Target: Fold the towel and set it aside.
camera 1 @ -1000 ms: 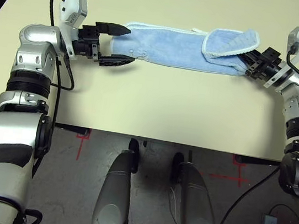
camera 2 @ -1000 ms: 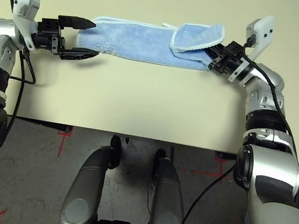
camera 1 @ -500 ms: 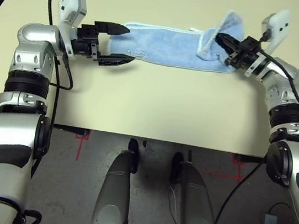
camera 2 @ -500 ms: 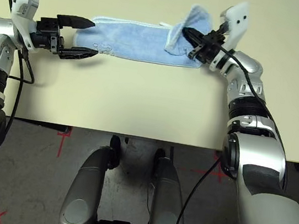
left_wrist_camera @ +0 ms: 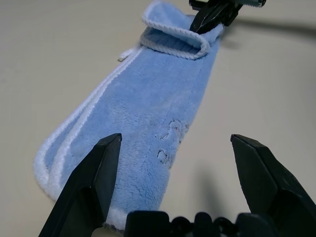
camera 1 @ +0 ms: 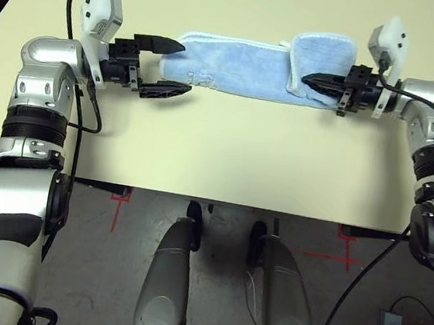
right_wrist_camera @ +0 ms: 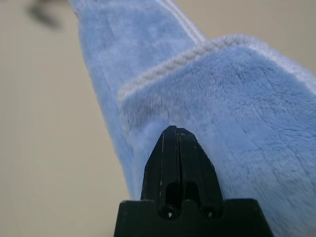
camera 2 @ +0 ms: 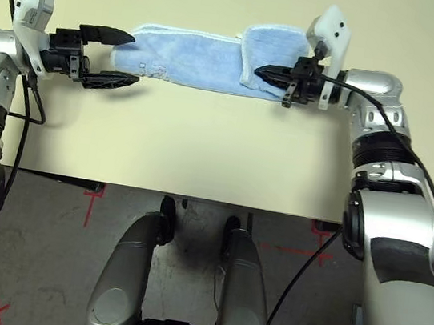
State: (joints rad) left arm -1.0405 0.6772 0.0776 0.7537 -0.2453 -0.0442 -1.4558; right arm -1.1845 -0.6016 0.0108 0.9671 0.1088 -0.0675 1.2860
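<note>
Hovering with fingers spread wide, the left gripper (camera 1: 162, 66) brackets the towel's (camera 1: 238, 67) near end without touching it. The towel lies as a long strip on the table (camera 1: 226, 156), its right end flapped over. The right gripper (camera 1: 308, 81) has its fingers pressed together, tip at that flap's edge, resting on top of the cloth. Soft, light and limp, the cloth will sag; grip it at the stitched corners.

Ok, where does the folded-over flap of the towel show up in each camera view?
Left eye: upper right of centre, flap beside the right end effector.
Right eye: upper centre.
Left wrist: far end of the towel.
Right wrist: right half.
Shared landmark: the flap's white stitched edge.
</note>
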